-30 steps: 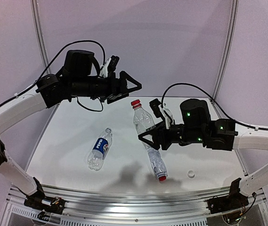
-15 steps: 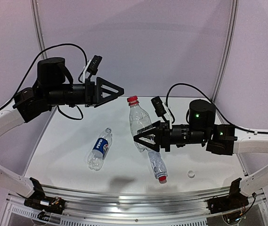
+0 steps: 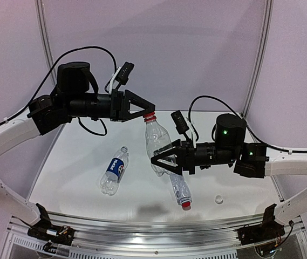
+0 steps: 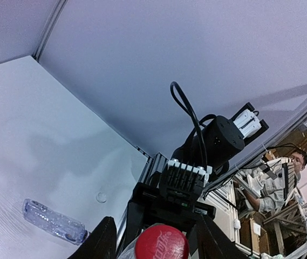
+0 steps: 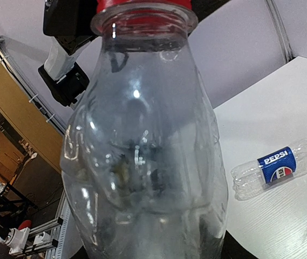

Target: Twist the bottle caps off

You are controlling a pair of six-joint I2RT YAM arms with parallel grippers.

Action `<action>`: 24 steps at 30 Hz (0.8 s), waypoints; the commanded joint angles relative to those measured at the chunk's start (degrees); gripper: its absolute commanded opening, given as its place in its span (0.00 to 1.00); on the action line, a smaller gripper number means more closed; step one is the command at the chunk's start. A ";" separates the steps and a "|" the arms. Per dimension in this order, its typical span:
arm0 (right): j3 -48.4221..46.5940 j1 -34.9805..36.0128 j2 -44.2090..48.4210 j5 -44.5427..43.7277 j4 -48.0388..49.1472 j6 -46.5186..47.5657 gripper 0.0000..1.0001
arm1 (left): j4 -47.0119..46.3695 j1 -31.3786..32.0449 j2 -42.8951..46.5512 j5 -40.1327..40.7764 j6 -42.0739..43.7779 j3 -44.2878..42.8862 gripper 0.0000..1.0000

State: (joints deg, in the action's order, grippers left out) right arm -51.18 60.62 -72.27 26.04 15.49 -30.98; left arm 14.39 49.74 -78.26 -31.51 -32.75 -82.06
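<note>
In the left wrist view the red cap (image 4: 161, 243) is cut off by the bottom edge, with a dark finger (image 4: 102, 244) on each side. The left jaws stand narrow and close around it, but whether they press on it cannot be told. The raised bottle (image 5: 142, 140) almost fills the right wrist view, so the right jaws are hidden there; from above they are clamped on its lower body. It is clear and unlabelled, held above the tabletop (image 3: 72, 162) with its neck leaning toward the left arm (image 3: 83, 102). The Pepsi bottle (image 3: 114, 170) lies on its side left of centre, with a little blue visible at its neck end. A ribbed bottle (image 3: 179, 188) with a second red cap (image 3: 185, 204) lies partly under the right arm (image 3: 223, 148), and a whitish cap (image 3: 218, 199) sits loose near it. Half a second ago the left jaws stood wider and short of the cap; now they have reached it.
</note>
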 commanded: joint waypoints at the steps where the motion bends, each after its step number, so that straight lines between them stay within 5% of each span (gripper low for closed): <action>1: -1.12 -0.28 -0.76 0.85 1.13 -0.31 0.32 | 0.64 0.67 -0.78 -1.50 1.20 -1.81 0.45; 12: -2.47 -0.33 -0.24 -3.73 -3.70 1.15 0.32 | 5.96 2.54 -2.30 2.84 0.87 -4.44 0.16; 18: -11.72 0.70 -3.29 -29.37 -27.89 5.45 0.32 | 24.22 5.16 -8.87 22.83 -7.57 -15.46 0.14; 24: -13.44 1.17 -3.24 -33.70 -30.19 6.66 0.32 | 28.07 5.66 -14.19 24.55 -9.28 -21.82 0.15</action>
State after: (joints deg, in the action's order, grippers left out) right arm -64.47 61.80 -75.29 1.63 -8.67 -24.84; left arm 34.35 53.23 -89.56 -8.56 -39.62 -101.38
